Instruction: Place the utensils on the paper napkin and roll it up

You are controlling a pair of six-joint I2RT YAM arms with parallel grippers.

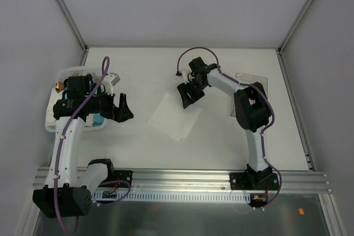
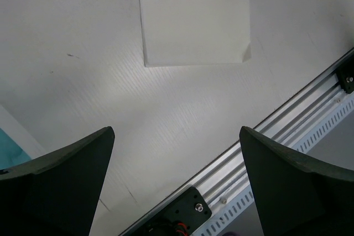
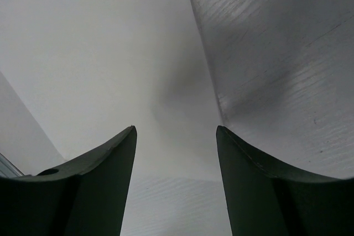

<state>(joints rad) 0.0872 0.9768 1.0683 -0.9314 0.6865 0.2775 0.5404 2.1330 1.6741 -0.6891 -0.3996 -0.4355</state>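
The paper napkin (image 1: 174, 115) lies flat as a white square at the table's middle. My right gripper (image 1: 188, 96) hangs over the napkin's far right corner. In the right wrist view its fingers (image 3: 176, 128) stand apart, with the napkin (image 3: 110, 53) below them and nothing clamped. My left gripper (image 1: 126, 109) is wide open left of the napkin, beside the white basket. The left wrist view has the napkin (image 2: 193, 20) ahead of the open fingers (image 2: 177, 131). A small coppery tip (image 1: 57, 87) shows at the basket's left edge; I cannot tell whether it is one of the utensils.
A white basket (image 1: 52, 122) at the left holds a light-blue bundle (image 1: 97, 120), partly under the left arm. A clear plastic tray (image 1: 255, 77) sits behind the right arm. The aluminium rail (image 1: 182, 178) runs along the near edge; grey walls enclose the table.
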